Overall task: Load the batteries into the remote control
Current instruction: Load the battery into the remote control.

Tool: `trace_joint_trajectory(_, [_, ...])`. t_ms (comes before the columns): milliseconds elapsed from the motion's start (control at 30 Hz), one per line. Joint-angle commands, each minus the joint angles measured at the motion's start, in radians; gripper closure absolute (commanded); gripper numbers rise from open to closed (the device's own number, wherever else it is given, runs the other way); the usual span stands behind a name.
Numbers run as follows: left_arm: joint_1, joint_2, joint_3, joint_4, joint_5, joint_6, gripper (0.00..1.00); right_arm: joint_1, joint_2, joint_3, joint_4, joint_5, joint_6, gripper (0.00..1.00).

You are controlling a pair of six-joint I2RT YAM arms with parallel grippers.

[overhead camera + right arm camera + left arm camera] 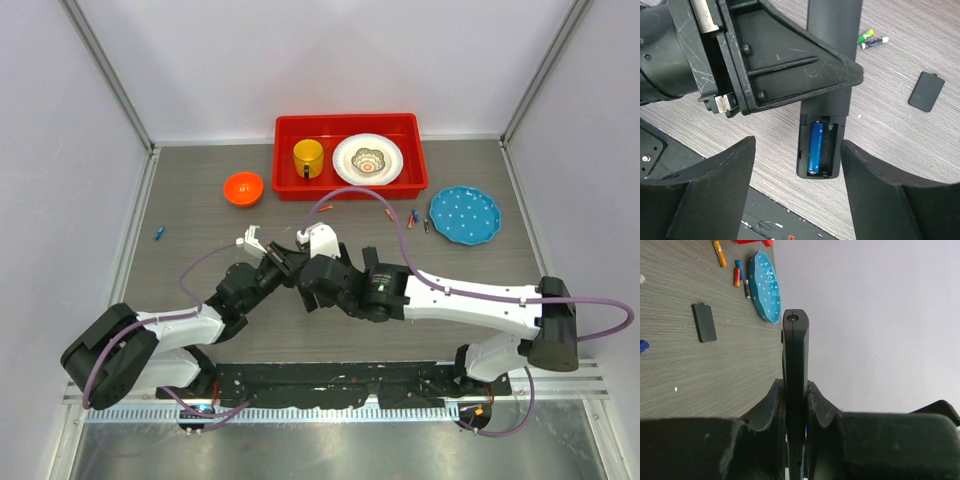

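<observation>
Black remote control point(795, 355) sits clamped edge-on in the left pincer point(796, 400). Right pincer point(797, 150) hovers wide open and empty, with one blue battery point(816, 147) seated in the compartment beneath it. Beyond it, one green battery point(865, 35), one purple battery point(875, 42) and one battery cover point(926, 91) lie on the desk point(900, 145).

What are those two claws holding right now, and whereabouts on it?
The left gripper clamps the remote control around its middle, just above the open battery compartment. The right gripper is open and holds nothing.
</observation>
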State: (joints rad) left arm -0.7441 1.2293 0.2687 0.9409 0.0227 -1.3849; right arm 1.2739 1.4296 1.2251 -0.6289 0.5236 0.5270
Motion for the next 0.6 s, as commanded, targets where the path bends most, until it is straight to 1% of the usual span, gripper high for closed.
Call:
trace_joint_trajectory(0, [0.0, -0.017, -0.008, 0.07, -0.003, 0.003, 1.0, 0.001, -0.073, 0.045, -0.014, 0.064, 0.022, 0.25])
trace_joint_trajectory(200, [0.0, 0.001, -0.016, 0.094, -0.003, 0.003, 1.0, 0.001, -0.152, 0.047, -0.032, 0.085, 0.03, 0.23])
trace_joint_trajectory(233, [0.0, 0.002, -0.022, 0.122, -0.007, 0.001, 1.0, 0.001, -0.167, 0.045, -0.032, 0.119, 0.036, 0.22])
trace_joint_trajectory(267, [0.002, 0.002, -0.029, 0.139, -0.01, 0.003, 1.0, -0.004, -0.216, 0.033, -0.031, 0.139, 0.054, 0.22])
trace_joint_trajectory(333, [0.014, -0.001, -0.054, 0.192, -0.003, 0.007, 1.0, -0.042, -0.276, 0.001, -0.003, 0.176, 0.077, 0.22])
trace_joint_trajectory(367, [0.031, -0.001, -0.062, 0.211, 0.009, 0.012, 1.0, -0.065, -0.334, -0.056, 0.017, 0.153, 0.103, 0.22])
trace_joint_trajectory(400, [0.041, 0.002, -0.074, 0.232, 0.052, 0.015, 1.0, -0.103, -0.366, -0.09, 0.043, 0.109, 0.114, 0.22])
trace_joint_trajectory(433, [0.051, 0.009, -0.077, 0.289, 0.08, 0.018, 1.0, -0.172, -0.391, -0.126, 0.104, 0.06, 0.128, 0.22])
trace_joint_trajectory(467, [0.061, 0.019, -0.079, 0.324, 0.117, 0.018, 1.0, -0.209, -0.417, -0.204, 0.139, -0.055, 0.149, 0.22])
trace_joint_trajectory(500, [0.077, 0.045, -0.079, 0.363, 0.149, 0.017, 1.0, -0.238, -0.46, -0.243, 0.176, -0.104, 0.165, 0.22])
trace_joint_trajectory(533, [0.083, 0.062, -0.077, 0.439, 0.214, 0.009, 1.0, -0.28, -0.475, -0.278, 0.245, -0.153, 0.175, 0.22])
trace_joint_trajectory(567, [0.087, 0.077, -0.075, 0.478, 0.239, 0.004, 1.0, -0.292, -0.492, -0.338, 0.277, -0.221, 0.188, 0.22])
